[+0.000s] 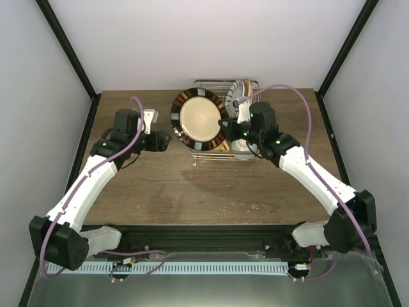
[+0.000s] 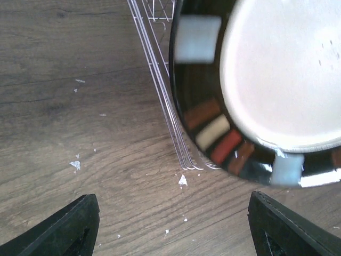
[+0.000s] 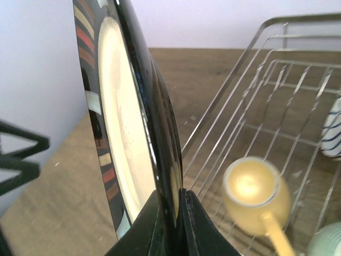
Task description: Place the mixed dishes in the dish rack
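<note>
My right gripper (image 1: 225, 125) is shut on the rim of a dark-rimmed plate (image 1: 200, 119) with coloured edge patches and a cream centre. It holds the plate tilted over the left end of the silver wire dish rack (image 1: 220, 82). The right wrist view shows the plate (image 3: 120, 133) edge-on between my fingers (image 3: 171, 216). A yellow mug (image 3: 257, 195) and a pale-teal bowl (image 3: 328, 242) sit in the rack (image 3: 250, 101). My left gripper (image 1: 163, 142) is open and empty, well above the table left of the rack. Its view shows the plate (image 2: 277, 80) and the rack's corner wires (image 2: 165, 106).
A striped plate (image 1: 240, 93) stands in the rack's back slots and also shows in the right wrist view (image 3: 332, 130). Small white crumbs (image 2: 182, 181) lie on the wood table (image 1: 192, 192). Black frame posts and white walls bound the table.
</note>
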`<state>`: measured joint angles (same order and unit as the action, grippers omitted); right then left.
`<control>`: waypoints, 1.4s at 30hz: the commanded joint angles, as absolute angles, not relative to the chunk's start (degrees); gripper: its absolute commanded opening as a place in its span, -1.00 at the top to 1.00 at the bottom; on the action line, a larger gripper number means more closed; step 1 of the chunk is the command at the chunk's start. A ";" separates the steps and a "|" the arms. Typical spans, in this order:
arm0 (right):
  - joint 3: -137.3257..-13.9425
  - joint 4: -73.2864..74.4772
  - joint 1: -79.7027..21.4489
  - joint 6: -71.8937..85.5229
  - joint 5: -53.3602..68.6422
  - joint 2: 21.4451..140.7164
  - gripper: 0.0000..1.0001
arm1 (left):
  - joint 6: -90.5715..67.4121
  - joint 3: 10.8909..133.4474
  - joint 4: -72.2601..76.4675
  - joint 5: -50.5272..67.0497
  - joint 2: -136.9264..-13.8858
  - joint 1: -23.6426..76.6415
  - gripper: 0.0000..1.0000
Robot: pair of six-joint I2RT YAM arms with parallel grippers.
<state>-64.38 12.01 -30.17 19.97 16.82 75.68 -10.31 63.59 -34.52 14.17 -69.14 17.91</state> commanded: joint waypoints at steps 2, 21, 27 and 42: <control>-71.96 4.83 -30.58 18.77 4.48 78.95 0.99 | -10.68 62.20 -32.89 14.26 -68.77 17.68 -0.57; -87.83 -1.86 -32.52 16.08 -19.26 93.10 0.99 | -10.68 60.69 -31.55 15.38 -68.99 17.69 -0.57; -93.12 -0.85 -33.74 14.57 -29.69 97.97 0.99 | -11.61 58.94 -30.71 16.05 -68.36 17.71 -0.57; -109.54 8.52 -37.18 13.44 -47.63 112.54 0.99 | -12.21 57.05 -30.93 16.62 -67.49 17.75 -0.57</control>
